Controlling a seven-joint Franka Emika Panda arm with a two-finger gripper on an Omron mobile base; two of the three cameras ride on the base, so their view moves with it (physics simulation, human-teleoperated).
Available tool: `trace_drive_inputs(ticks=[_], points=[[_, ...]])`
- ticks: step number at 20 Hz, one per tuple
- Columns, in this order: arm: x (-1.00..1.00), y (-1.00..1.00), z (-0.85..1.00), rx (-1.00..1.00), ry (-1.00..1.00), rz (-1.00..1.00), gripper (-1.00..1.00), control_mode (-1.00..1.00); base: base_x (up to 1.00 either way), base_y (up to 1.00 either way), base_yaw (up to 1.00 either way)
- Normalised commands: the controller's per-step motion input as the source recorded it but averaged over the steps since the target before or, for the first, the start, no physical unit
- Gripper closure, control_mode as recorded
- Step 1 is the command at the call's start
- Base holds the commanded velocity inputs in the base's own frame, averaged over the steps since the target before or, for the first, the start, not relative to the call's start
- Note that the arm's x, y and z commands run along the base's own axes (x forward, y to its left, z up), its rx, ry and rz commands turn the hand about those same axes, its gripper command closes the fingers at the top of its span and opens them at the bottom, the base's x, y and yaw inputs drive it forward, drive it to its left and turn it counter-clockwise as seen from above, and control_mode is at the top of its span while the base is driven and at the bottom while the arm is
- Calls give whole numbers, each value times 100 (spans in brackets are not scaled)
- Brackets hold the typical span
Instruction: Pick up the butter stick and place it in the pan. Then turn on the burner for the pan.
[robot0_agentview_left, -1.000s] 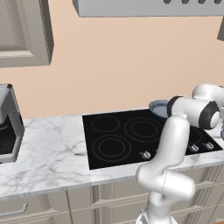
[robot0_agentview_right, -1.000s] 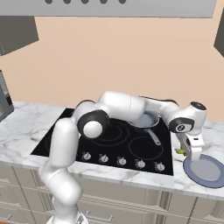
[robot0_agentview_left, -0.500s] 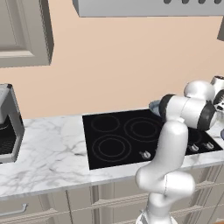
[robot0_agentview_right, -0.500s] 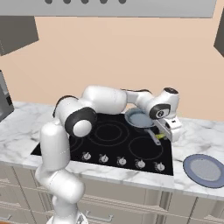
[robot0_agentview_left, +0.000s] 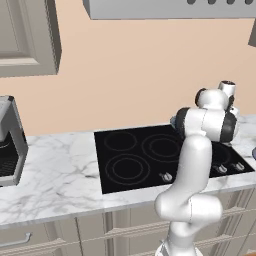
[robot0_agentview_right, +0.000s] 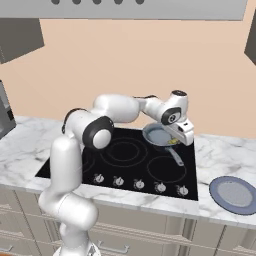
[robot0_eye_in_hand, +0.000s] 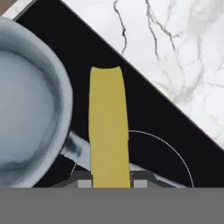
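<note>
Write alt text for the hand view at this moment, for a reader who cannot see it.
The gripper is shut on the butter stick, a pale-yellow block reaching up the middle of the picture over the black cooktop. The pan, grey with a bluish inside, lies to its left, its handle passing behind the stick. White marble counter fills the upper right.

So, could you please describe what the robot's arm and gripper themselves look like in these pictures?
The arm is built of smooth, rounded glossy white segments with dark grey, nearly black joint caps. No cables show, but there is a small round white logo on the dark cap near the wrist. The gripper sits on a boxy white hand; in the hand view its fingertips are small, dark and squared, with lighter grey faces.
</note>
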Motion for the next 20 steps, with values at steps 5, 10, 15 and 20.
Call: trace_drive_inputs(ticks=[5, 10, 15, 20], points=[[85, 27, 2, 2, 4, 16, 100, -100, 0, 0, 0], [68, 39, -8, 1, 6, 14, 100, -100, 0, 0, 0], [53, 39, -40, 0, 3, 11, 100, -100, 0, 0, 0], [20, 26, -36, 0, 1, 11, 100, -100, 0, 0, 0]])
